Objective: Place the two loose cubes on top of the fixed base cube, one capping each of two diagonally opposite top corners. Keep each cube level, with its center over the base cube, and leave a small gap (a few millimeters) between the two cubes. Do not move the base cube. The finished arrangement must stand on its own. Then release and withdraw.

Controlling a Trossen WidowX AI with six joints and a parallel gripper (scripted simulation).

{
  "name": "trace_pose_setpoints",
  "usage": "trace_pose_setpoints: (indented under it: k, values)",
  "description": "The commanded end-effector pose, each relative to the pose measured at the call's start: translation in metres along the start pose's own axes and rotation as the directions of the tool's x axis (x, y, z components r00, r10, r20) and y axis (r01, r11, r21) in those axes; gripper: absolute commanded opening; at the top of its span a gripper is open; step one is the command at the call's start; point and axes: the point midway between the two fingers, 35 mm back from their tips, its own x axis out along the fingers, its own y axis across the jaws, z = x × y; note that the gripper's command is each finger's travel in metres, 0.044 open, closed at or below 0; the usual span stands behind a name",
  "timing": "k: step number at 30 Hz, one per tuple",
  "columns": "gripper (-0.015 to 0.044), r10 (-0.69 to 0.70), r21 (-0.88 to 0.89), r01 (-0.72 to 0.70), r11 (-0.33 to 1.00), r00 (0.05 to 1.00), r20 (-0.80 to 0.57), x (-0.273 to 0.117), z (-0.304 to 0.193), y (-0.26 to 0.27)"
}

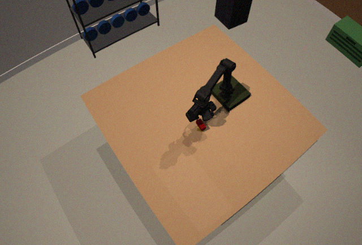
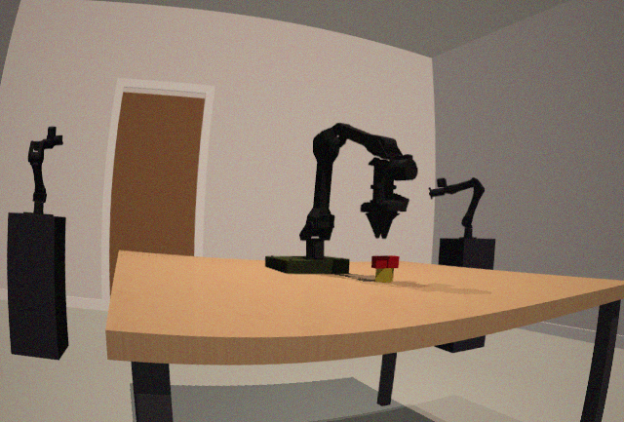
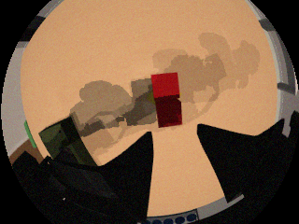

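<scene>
Two red cubes sit side by side on top of the yellow base cube [image 2: 384,276] [image 3: 151,97], mostly hidden from above. One red cube [image 1: 202,127] [image 3: 165,84] is brightly lit; the other red cube [image 1: 198,121] [image 3: 169,113] lies in shadow. In the exterior view both look level and overhang the base's sides. They are very close together; the size of any gap cannot be told. My gripper [image 2: 381,237] [image 3: 175,133] is partly open and empty, with its fingertips pointing down, clear above the red cubes.
The arm's dark green base plate [image 1: 241,94] [image 2: 307,264] [image 3: 61,140] stands on the wooden table [image 1: 146,104] [image 2: 252,306]. The arm's shadow falls across the table around the cubes. A shelf rack, pedestals and other arms stand away from the table.
</scene>
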Motion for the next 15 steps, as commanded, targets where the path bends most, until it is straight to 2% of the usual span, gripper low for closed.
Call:
trace_pose_setpoints:
  k: [1,5,8,15]
  values:
    - [0.0205,-0.007,0.006,0.007,1.000,1.000,0.003,-0.003,0.001,-0.002]
    - [0.0310,0.003,0.000,-0.003,1.000,1.000,-0.001,-0.001,0.002,0.001]
    - [0.0389,0.004,0.000,-0.004,1.000,1.000,0.002,-0.002,0.033,0.010]
    - [0.0400,0.008,0.000,-0.008,1.000,1.000,0.009,-0.005,0.120,0.059]
